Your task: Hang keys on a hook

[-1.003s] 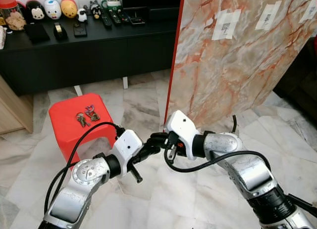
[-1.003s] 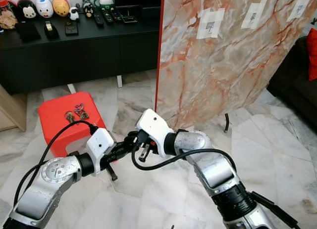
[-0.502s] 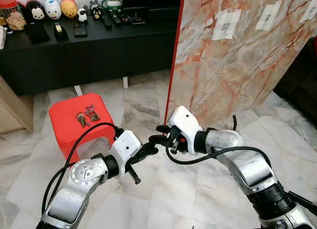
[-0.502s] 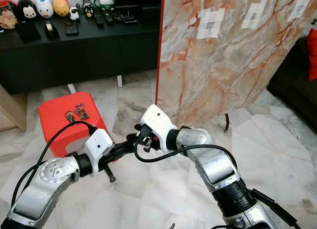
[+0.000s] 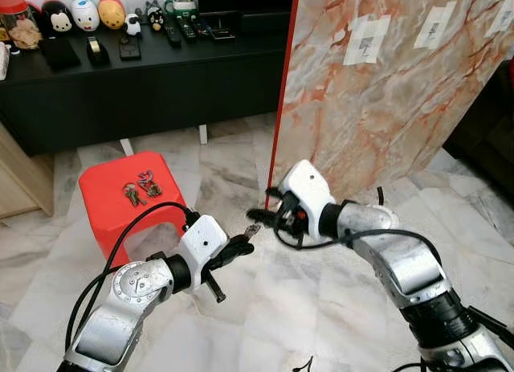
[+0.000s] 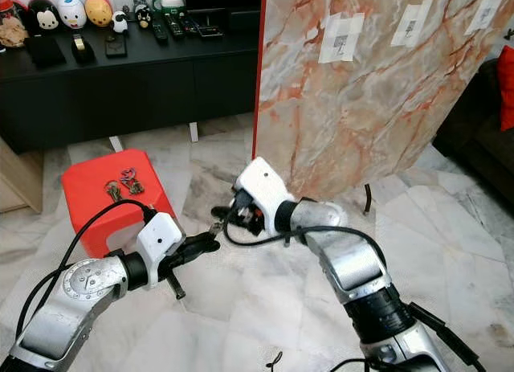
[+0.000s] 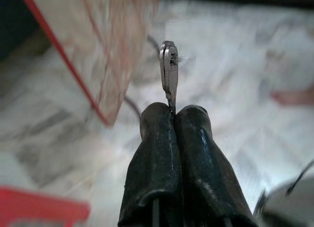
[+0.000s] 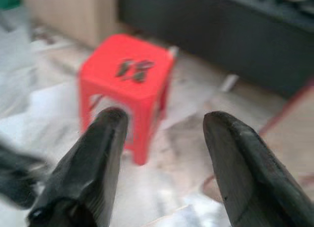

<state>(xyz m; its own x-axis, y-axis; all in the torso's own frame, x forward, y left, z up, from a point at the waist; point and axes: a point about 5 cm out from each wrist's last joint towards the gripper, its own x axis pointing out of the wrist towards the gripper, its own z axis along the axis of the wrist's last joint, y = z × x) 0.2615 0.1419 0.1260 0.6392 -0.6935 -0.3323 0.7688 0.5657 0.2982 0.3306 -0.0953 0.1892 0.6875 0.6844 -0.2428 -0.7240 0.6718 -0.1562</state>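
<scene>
Pinching a key by its lower end between clenched fingers, the left gripper held it out over the floor — seemingly a handover — while the right gripper gaped empty, just beside; more keys lay on the red stool.

head eyes look down (both sharing the red stool); wrist cameras sit close.

A marble floor, a black sideboard, a red stool and a leaning marbled panel.
</scene>
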